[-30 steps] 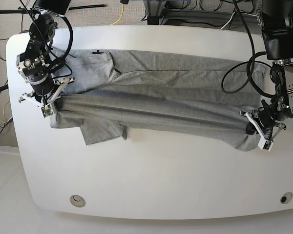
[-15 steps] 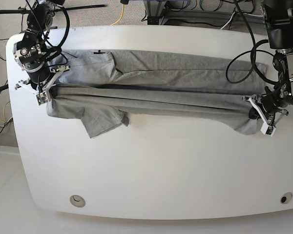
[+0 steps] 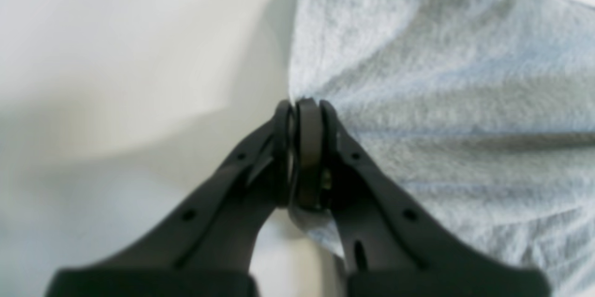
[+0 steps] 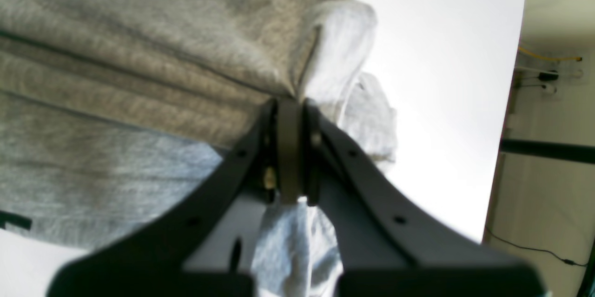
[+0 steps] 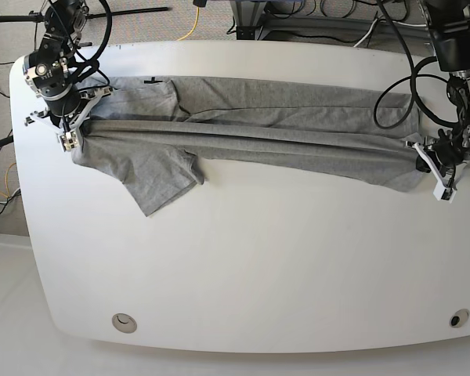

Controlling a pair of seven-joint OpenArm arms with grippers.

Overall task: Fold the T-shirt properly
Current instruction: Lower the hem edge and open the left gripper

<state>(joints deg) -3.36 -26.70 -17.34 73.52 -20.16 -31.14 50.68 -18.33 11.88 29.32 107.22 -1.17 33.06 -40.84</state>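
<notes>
**Both grippers pinching shirt, fabric stretched between them**

Left gripper (image 3: 302,153): jaws pressed together on the T-shirt (image 3: 441,102) edge, cloth fanning out toward 2 o'clock in the wrist view. In base view it sits at 3 o'clock (image 5: 441,168) on the table (image 5: 258,274).

Right gripper (image 4: 290,148): jaws clamped on a bunched fold of grey fabric (image 4: 139,78), which spreads toward 10 o'clock. Base view puts it at 9–10 o'clock (image 5: 66,129).

T-shirt (image 5: 258,129) lies as a long band across the table's far half, a taut ridge running gripper to gripper. One sleeve (image 5: 160,184) hangs out toward 7 o'clock. Small dark label (image 5: 154,81) near the far edge.
</notes>
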